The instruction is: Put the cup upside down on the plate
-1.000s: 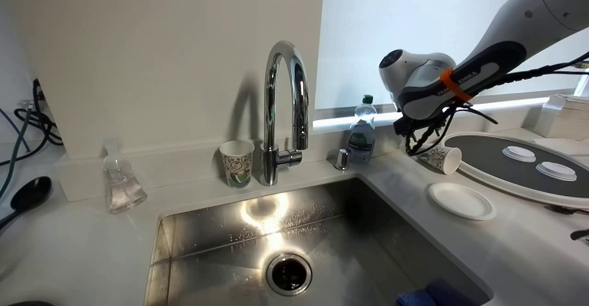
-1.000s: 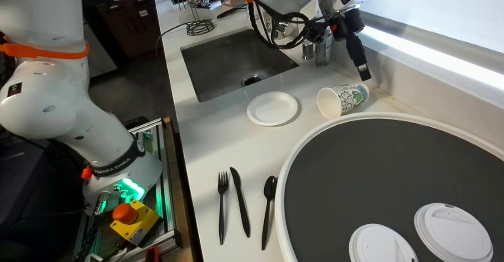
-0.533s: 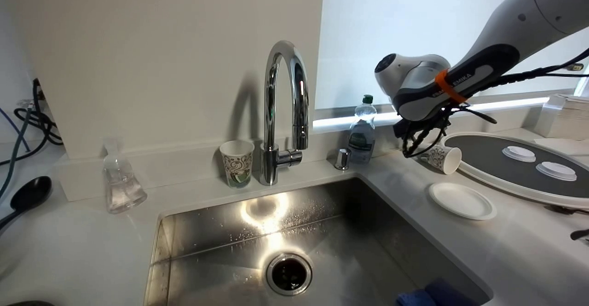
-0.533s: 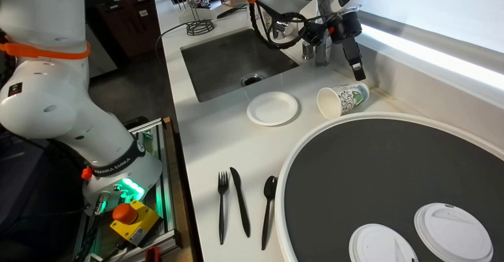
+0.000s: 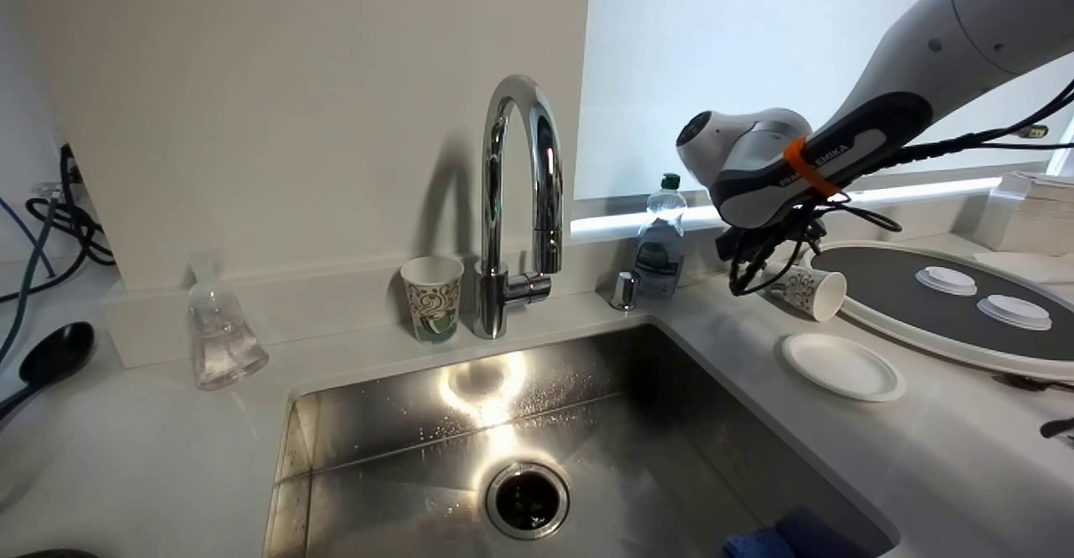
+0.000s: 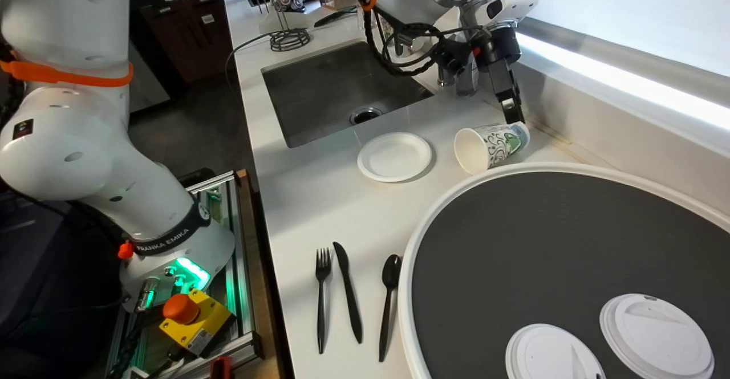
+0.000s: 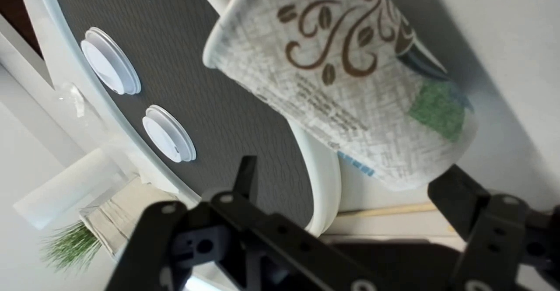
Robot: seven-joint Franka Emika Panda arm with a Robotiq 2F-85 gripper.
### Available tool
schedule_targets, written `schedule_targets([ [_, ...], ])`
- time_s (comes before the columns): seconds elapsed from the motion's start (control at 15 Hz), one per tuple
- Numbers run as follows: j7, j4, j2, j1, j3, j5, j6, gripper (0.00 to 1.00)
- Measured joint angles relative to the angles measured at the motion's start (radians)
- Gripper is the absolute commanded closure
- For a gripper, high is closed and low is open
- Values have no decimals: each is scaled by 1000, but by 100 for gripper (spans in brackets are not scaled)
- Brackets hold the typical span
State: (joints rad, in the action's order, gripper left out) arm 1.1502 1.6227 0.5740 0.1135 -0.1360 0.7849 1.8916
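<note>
The cup, pale with swirl markings, lies on its side on the counter in both exterior views (image 5: pixel 801 291) (image 6: pixel 501 144). Its mouth faces the saucer side and its base faces the wall. The plate, a small white saucer (image 6: pixel 394 157), lies flat and bare beside the cup; it also shows in an exterior view (image 5: pixel 843 367). My gripper (image 6: pixel 511 112) is at the cup's base end, pointing down. In the wrist view my gripper (image 7: pixel 350 184) is open, with the cup (image 7: pixel 337 76) beyond the fingers. One fingertip is at or against the cup's base edge; nothing is held.
A large dark disc with a white rim (image 6: pixel 513 242) lies close beside the cup, bearing white lids (image 6: pixel 656 333). The wall and ledge are behind the cup. A soap bottle (image 5: pixel 660 243), sink (image 5: pixel 403 499), faucet (image 5: pixel 495 205) and upright patterned cup (image 5: pixel 433 298) stand nearby. Black cutlery (image 6: pixel 348 293) lies on the counter.
My gripper has come down and slightly toward the sink, reaching the cup's base end. The lying cup has shifted a little toward the saucer. The saucer has not moved.
</note>
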Motion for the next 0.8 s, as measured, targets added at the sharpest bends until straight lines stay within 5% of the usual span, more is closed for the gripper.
schedule_targets([
  [0.2, 7, -7, 1, 4, 3, -1, -63, 0],
  [0.6, 9, -48, 10, 8, 14, -1, -183, 43],
  [0.73, 9, -58, 15, 9, 17, -2, -212, 35],
  [0.8, 9, -63, 19, 9, 18, -2, -223, 17],
])
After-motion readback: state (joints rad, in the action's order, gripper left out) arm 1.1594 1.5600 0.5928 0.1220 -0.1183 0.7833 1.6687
